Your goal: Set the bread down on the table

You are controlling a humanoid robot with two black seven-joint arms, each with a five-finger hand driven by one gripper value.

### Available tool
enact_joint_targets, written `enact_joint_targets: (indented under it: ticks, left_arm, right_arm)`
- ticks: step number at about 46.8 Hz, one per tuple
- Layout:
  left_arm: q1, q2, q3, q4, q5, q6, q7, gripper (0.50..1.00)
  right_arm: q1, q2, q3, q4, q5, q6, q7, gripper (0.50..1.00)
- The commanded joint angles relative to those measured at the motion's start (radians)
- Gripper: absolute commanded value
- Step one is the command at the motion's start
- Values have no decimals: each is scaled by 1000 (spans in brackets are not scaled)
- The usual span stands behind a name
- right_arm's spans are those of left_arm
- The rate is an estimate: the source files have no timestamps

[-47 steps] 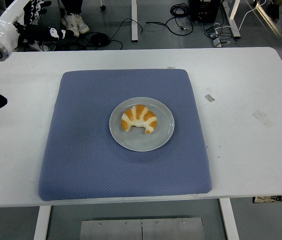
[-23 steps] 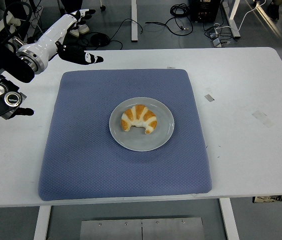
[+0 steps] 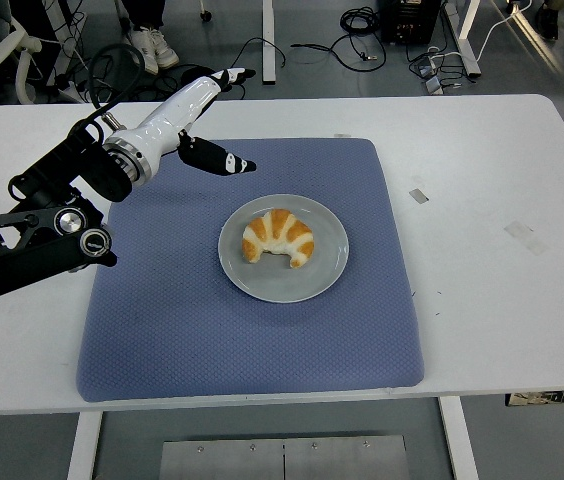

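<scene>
Now the left hand [image 3: 207, 115], fingers spread and empty, has advanced over the blue mat [image 3: 252, 265] toward the untouched croissant [image 3: 278, 237] on its plate [image 3: 327, 265].

Nothing to read here: no lettering, label, brand or number shows on the desk [image 3: 482, 180], and the small tape scraps [image 3: 419, 195] near its right edge are blank.

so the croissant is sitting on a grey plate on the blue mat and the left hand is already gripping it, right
Not quite. The croissant does sit on the grey plate on the blue mat, but the left hand is not gripping it. The head view shows that hand open, up and to the left of the plate, clear of the bread.
</scene>
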Motion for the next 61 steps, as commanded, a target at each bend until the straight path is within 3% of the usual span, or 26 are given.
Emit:
enact_joint_targets:
  ticks: [1, 16, 24, 28, 37, 46, 51, 61]
  left_arm:
    - [0, -14, 37, 0, 23, -1, 27, 978]
    - [-38, -25, 126, -11, 27, -41, 102, 972]
    - [-42, -34, 134, -16, 25, -61, 113, 974]
    - [-52, -31, 143, -26, 27, -59, 151, 975]
    - [-87, -25, 154, -60, 149, -61, 192, 981]
    - [-90, -39, 182, -65, 180, -73, 192, 981]
    - [-102, -43, 206, -85, 226, -125, 192, 981]
    - [-104, -63, 212, -88, 238, -154, 194, 981]
  right_arm:
    - [0, 0, 0, 0, -1, 0, 0, 1000]
    - [0, 0, 0, 0, -1, 0, 0, 1000]
    - [0, 0, 0, 0, 1, 0, 0, 1000]
    - [0, 0, 0, 0, -1, 0, 0, 1000]
    - [0, 0, 0, 0, -1, 0, 0, 1000]
    - [0, 0, 0, 0, -1, 0, 0, 1000]
    - [0, 0, 0, 0, -1, 0, 0, 1000]
    - [0, 0, 0, 0, -1, 0, 0, 1000]
